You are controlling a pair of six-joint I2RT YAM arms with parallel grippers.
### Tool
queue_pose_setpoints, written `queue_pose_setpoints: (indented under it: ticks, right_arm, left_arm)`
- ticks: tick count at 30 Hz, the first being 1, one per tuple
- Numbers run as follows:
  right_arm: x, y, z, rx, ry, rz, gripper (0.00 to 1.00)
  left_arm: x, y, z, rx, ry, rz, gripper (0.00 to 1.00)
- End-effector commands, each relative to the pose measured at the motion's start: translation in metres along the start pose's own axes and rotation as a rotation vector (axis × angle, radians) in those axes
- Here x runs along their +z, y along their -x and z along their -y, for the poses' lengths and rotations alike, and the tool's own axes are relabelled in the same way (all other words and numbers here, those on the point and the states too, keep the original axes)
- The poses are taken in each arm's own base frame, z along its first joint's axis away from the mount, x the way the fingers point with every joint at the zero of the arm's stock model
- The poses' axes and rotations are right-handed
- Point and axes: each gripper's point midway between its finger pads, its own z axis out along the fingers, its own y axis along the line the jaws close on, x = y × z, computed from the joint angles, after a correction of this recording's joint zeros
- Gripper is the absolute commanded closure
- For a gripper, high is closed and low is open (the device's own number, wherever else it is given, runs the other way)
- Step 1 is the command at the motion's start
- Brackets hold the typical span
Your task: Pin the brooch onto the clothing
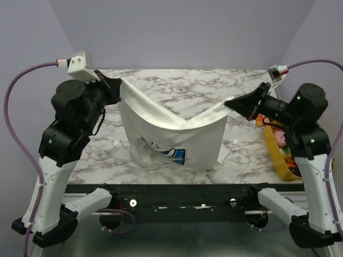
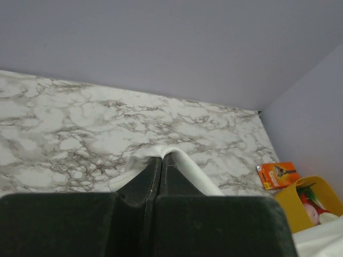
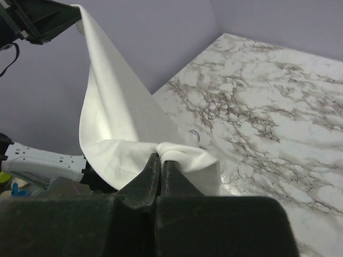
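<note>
The white T-shirt (image 1: 171, 131) hangs stretched between my two grippers above the marble table (image 1: 177, 88); its lower part rests on the table with the blue flower print (image 1: 174, 154) facing the near edge. My left gripper (image 1: 119, 83) is shut on one top corner of the shirt (image 2: 187, 167), and its tips (image 2: 162, 156) pinch a white fold. My right gripper (image 1: 229, 101) is shut on the other corner (image 3: 115, 123), with its tips (image 3: 161, 156) closed on bunched cloth. A small dark ring-like thing (image 3: 194, 136) lies on the marble beyond the shirt; I cannot tell if it is the brooch.
A yellow basket (image 1: 280, 158) holding toys stands at the table's right edge, also in the left wrist view (image 2: 300, 194). An orange packet (image 1: 262, 119) lies beside it, also in the left wrist view (image 2: 276, 174). Purple walls close the back and sides.
</note>
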Motion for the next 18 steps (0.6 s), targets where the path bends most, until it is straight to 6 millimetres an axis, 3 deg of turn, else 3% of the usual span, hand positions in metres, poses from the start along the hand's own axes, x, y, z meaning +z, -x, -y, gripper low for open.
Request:
queue_pose_setpoints:
  ticks: [1, 2, 3, 5, 6, 7, 8, 9, 10, 11, 13, 14, 15, 16, 17, 18]
  right_arm:
    - [0.042, -0.018, 0.061, 0.096, -0.091, -0.062, 0.99]
    - [0.052, -0.022, 0.074, 0.116, -0.105, -0.076, 1.00]
    - [0.058, -0.014, 0.081, 0.115, -0.123, -0.068, 0.99]
    - [0.083, -0.016, 0.109, 0.132, -0.139, -0.099, 1.00]
    - [0.089, 0.007, 0.111, 0.105, -0.148, -0.063, 1.00]
    - [0.098, 0.014, 0.119, 0.099, -0.154, -0.061, 1.00]
    - [0.115, 0.010, 0.141, 0.123, -0.175, -0.085, 1.00]
    - [0.124, 0.020, 0.150, 0.123, -0.184, -0.075, 1.00]
    - [0.129, 0.053, 0.144, 0.079, -0.165, -0.025, 1.00]
    - [0.148, 0.053, 0.166, 0.102, -0.182, -0.038, 1.00]
    - [0.160, 0.077, 0.172, 0.104, -0.175, 0.003, 0.99]
    - [0.162, 0.116, 0.158, 0.050, -0.141, 0.081, 0.99]
    - [0.179, 0.113, 0.175, 0.112, -0.138, 0.079, 1.00]
    - [0.186, 0.130, 0.172, 0.088, -0.102, 0.127, 0.99]
    - [0.185, 0.157, 0.158, 0.046, -0.058, 0.189, 0.99]
    - [0.189, 0.166, 0.154, 0.060, -0.028, 0.219, 0.99]
  left_arm:
    - [0.057, -0.036, -0.024, 0.056, 0.145, -0.116, 1.00]
    - [0.066, -0.035, -0.022, 0.051, 0.140, -0.130, 1.00]
    - [0.088, -0.052, -0.027, 0.043, 0.161, -0.184, 1.00]
    - [0.109, -0.055, -0.037, 0.008, 0.157, -0.220, 1.00]
    - [0.129, -0.067, -0.045, -0.011, 0.172, -0.256, 1.00]
    - [0.140, -0.066, -0.046, -0.027, 0.153, -0.256, 1.00]
    - [0.149, -0.056, -0.056, -0.046, 0.169, -0.232, 1.00]
    - [0.166, -0.062, -0.064, -0.054, 0.184, -0.247, 1.00]
    - [0.175, -0.054, -0.065, -0.067, 0.181, -0.226, 1.00]
    - [0.180, -0.030, -0.064, -0.075, 0.163, -0.172, 1.00]
    - [0.202, -0.016, -0.069, -0.078, 0.169, -0.132, 1.00]
    - [0.202, 0.016, -0.060, -0.074, 0.147, -0.054, 1.00]
    - [0.214, 0.022, -0.069, -0.077, 0.163, -0.032, 1.00]
    - [0.219, 0.039, -0.066, -0.078, 0.144, 0.015, 1.00]
    - [0.215, 0.071, -0.054, -0.085, 0.104, 0.095, 1.00]
    - [0.225, 0.080, -0.061, -0.087, 0.106, 0.121, 1.00]
